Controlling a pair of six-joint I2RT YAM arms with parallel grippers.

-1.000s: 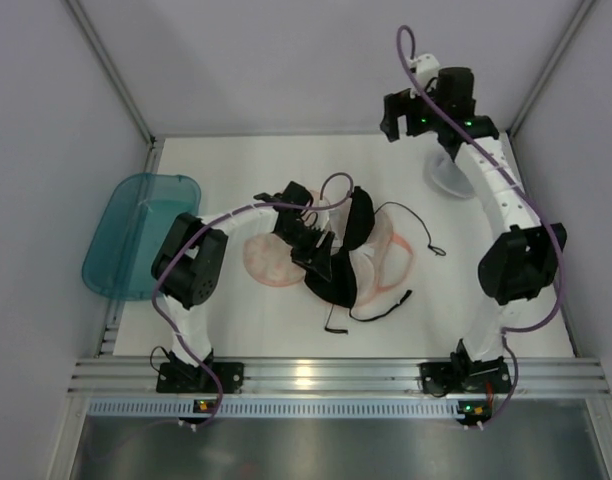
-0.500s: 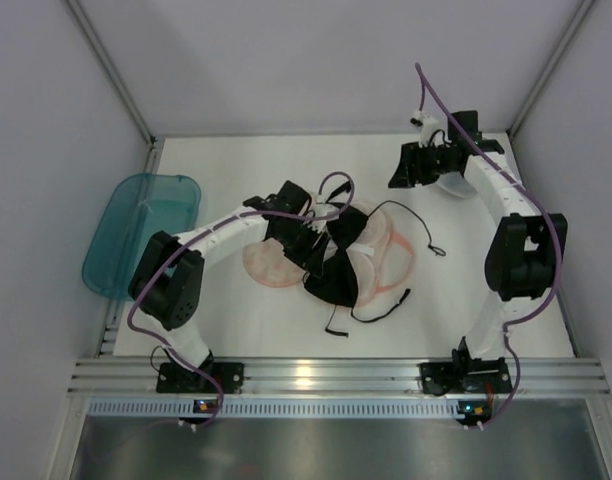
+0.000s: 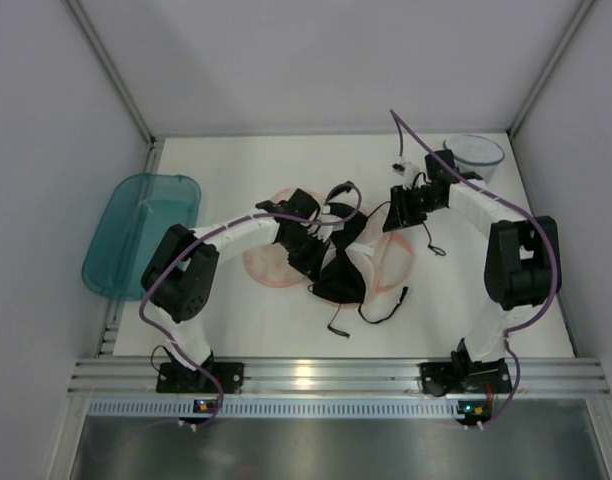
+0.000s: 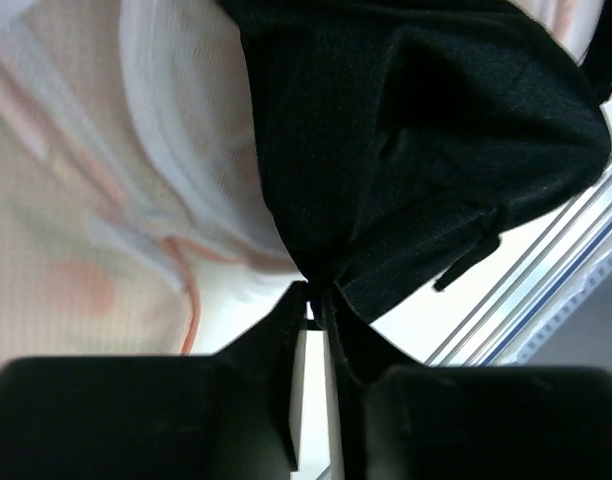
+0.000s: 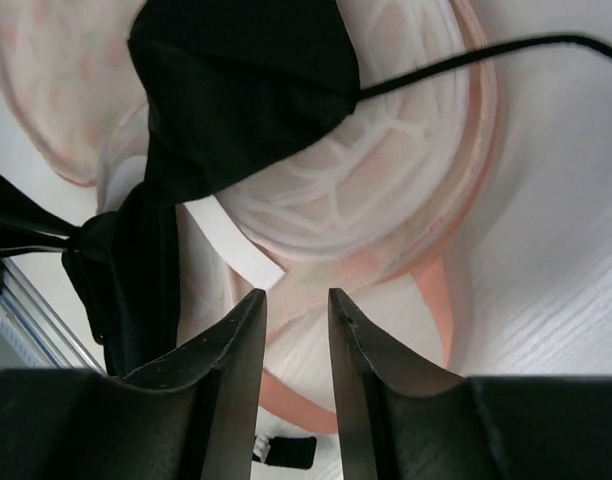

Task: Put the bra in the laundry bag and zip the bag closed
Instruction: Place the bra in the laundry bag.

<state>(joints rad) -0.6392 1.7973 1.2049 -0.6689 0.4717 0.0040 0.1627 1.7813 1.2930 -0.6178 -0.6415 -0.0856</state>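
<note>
The black bra [image 3: 338,272] lies across the middle of the open cream-peach laundry bag [image 3: 268,268], with its straps trailing over the table toward the front. In the left wrist view my left gripper [image 4: 316,296] is shut on a gathered fold of the bra [image 4: 416,150], and the bag's pale mesh [image 4: 106,200] lies beside it. My right gripper [image 3: 394,218] hovers over the bag's right lobe [image 5: 386,190]. Its jaws [image 5: 296,296] stand a finger-width apart above the pink rim with nothing between them. One bra cup [image 5: 236,90] and a thin strap [image 5: 466,60] lie ahead of it.
A translucent round tub [image 3: 473,152] stands at the back right corner. A teal plastic bin [image 3: 136,235] hangs off the table's left edge. Grey walls enclose the table on three sides, and a metal rail runs along the near edge.
My right arm has swung down from the back right to the bag's right lobe, narrowing its jaws. My left gripper has closed on the bra fabric.
</note>
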